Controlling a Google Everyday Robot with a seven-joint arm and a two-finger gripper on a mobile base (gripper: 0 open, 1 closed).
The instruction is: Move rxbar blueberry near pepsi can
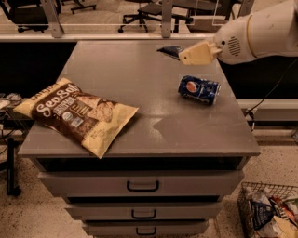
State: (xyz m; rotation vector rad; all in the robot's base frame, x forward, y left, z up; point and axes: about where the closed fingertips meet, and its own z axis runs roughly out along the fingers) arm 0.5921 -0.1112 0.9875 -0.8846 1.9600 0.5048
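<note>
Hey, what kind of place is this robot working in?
Probably an office or lab: rolling office chairs behind, a grey drawer cabinet as the work surface, a wire basket of snacks on the floor. The pincer hangs over the cabinet's far side, beyond the pepsi can.

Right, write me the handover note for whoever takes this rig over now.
Arm: the pincer is over the far right part of the cabinet top, beyond the can.
Bar: the rxbar blueberry shows as a dark bar right at the pincer's tip, near the back edge. It is held, not lying there.
Can: the pepsi can lies on its side on the right half, nearer the front than the bar.
Also there: the chip bag, front left.
Done: the pincer has reached the bar.
Left: bring the bar beside the can and release it.
</note>
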